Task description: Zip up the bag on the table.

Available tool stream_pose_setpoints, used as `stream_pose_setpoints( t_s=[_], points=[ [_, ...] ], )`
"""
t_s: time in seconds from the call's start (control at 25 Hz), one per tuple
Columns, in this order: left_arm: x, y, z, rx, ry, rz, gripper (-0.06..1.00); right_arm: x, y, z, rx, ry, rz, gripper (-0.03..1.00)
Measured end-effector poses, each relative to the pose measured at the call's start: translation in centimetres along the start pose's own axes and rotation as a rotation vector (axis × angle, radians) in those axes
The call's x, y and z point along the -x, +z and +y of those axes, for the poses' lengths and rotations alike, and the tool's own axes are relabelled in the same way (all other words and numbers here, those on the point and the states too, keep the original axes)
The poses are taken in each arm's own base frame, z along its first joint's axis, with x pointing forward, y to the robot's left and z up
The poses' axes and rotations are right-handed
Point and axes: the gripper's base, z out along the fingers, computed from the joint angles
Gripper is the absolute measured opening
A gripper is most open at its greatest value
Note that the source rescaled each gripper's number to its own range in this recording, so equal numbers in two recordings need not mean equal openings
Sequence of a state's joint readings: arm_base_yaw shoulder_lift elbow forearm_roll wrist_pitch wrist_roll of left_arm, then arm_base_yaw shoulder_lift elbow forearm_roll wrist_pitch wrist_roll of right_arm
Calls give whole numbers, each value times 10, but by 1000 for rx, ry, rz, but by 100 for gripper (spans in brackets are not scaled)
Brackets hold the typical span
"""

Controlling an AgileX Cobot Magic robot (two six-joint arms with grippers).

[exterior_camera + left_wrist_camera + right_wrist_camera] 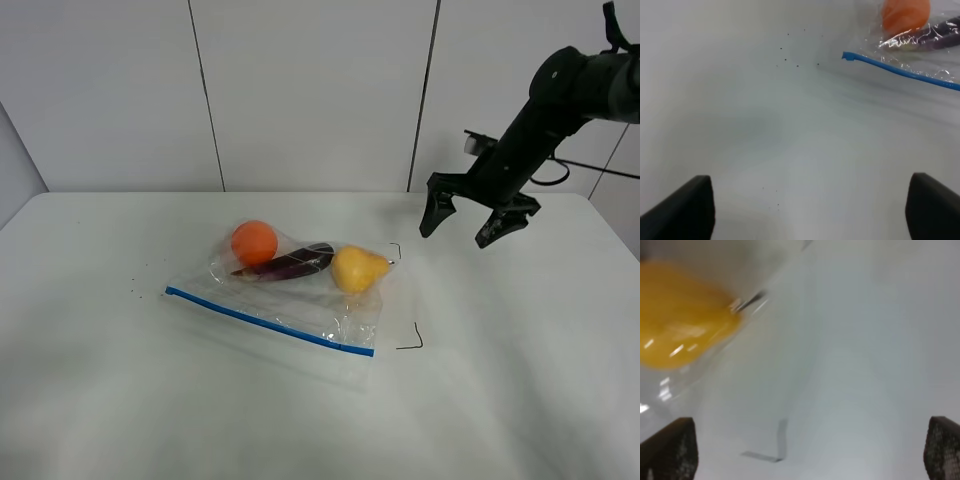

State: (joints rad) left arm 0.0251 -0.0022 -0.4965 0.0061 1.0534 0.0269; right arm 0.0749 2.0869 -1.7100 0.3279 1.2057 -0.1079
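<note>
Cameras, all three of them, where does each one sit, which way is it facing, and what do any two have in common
Exterior high: mounted high off the arms, looking down on the table, the bag and the open right gripper in the air beside it.
Left wrist: on the left arm, facing the table near the bag's blue zipper strip; both fingertips show, spread apart.
Right wrist: on the right arm, blurred, facing the yellow produce; both fingertips show.
Shared: the overhead and left wrist views both show the zipper strip and orange produce.

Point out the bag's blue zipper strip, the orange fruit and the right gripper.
blue zipper strip (pixel 270 321), exterior high view, middle of the strip.
orange fruit (pixel 254 242), exterior high view, centre of the fruit.
right gripper (pixel 465 232), exterior high view, midway between its fingertips.
</note>
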Motion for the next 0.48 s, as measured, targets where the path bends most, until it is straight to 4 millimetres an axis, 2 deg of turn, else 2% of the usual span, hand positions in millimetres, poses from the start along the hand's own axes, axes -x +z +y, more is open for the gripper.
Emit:
stream_pose_setpoints(
  t_s=[0.2,0.48],
  points=[
    [0,0,0,-5,-3,0,100,9,-17,-9,-161,-54,-48,100],
    [0,0,0,-5,-3,-1,100,9,-18,-12,-195,-51,-46,100]
  ],
)
